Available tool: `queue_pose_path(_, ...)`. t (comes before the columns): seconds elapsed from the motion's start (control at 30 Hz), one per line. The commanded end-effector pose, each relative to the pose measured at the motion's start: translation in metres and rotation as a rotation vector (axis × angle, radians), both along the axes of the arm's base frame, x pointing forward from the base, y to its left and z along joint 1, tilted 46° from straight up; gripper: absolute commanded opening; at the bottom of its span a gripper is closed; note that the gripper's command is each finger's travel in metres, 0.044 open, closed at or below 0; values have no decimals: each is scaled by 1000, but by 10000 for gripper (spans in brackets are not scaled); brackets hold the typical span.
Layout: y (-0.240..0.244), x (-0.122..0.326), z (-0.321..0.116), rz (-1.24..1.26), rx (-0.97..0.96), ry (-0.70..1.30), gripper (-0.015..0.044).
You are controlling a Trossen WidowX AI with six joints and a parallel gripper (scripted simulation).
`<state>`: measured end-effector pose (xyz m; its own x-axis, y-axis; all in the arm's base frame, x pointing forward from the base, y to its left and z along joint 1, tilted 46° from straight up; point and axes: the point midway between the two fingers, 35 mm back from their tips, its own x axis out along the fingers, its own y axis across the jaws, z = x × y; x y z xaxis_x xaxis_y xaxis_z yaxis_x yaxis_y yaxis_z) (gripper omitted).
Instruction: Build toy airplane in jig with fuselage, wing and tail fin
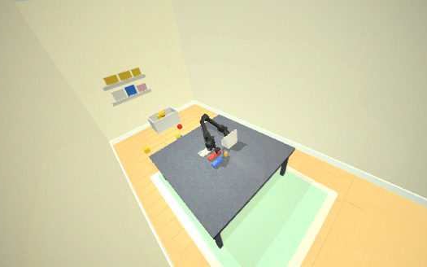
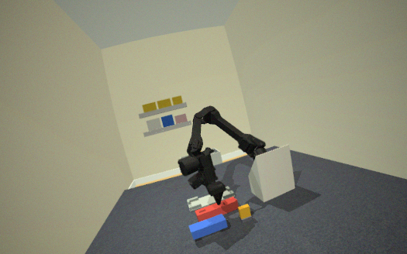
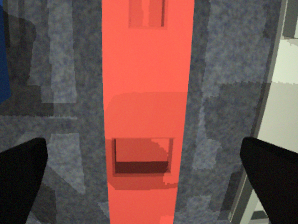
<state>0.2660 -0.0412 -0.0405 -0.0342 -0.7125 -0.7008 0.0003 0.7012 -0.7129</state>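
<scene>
The red fuselage [image 1: 212,157] [image 2: 210,211] [image 3: 146,65] lies on the table with both sockets facing up, beside the pale cradle [image 1: 202,154] [image 2: 200,203] [image 3: 281,107] and not in it. The blue wing [image 1: 216,163] [image 2: 208,227] [image 3: 3,75] lies on the fuselage's other side. The small orange tail fin [image 1: 225,155] [image 2: 244,211] stands near the fuselage's end and is out of the wrist view. My gripper [image 2: 219,202] [image 3: 147,148] is open and empty, low over the fuselage. In the wrist view its fingers stand on either side of the larger socket, the right one near the cradle's edge.
A tall white block [image 1: 230,139] [image 2: 274,174] stands on the dark table [image 1: 188,183] [image 2: 326,221] beside the arm's base. A bin [image 1: 166,123] and several small blocks are on the floor behind the table. Shelves hang on the far wall.
</scene>
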Motion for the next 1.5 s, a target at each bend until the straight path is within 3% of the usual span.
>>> queue_pose_path(0.0, -9, 1, -8, 8, -4, -4, 440)
queue_pose_path(1.17, -45, -1, -42, 8, -7, -3, 440)
queue_pose_path(1.47, -45, -1, -42, 8, -7, -3, 204)
